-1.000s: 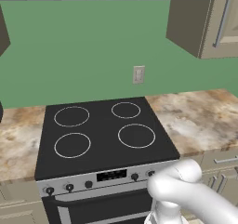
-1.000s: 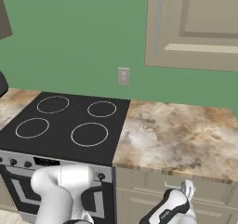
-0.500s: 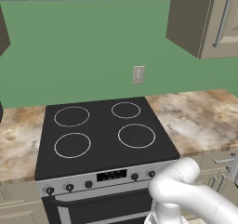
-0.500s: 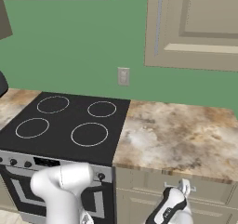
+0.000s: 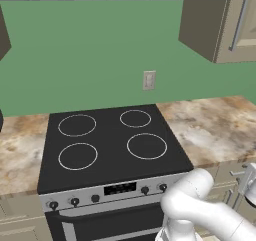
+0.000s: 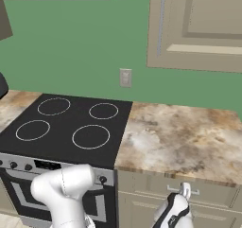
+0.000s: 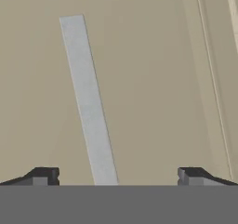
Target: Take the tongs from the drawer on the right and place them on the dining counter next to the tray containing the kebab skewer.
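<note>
Step 1 here: drawer (image 7: 139, 79) is shut, so the tongs are presumably inside, unseen. Gripper (image 7: 116, 176) spread wide, holding nothing, straddling the handle (image 7: 88, 102). Next: close on it and pull.

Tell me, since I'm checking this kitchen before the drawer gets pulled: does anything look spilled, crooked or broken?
Nothing stands out. The black stove is bare, and the marbled worktop beside it shows no spill. The drawer is shut, its grey handle unbent; it slants in the hand view. The gripper faces it, open.
</note>
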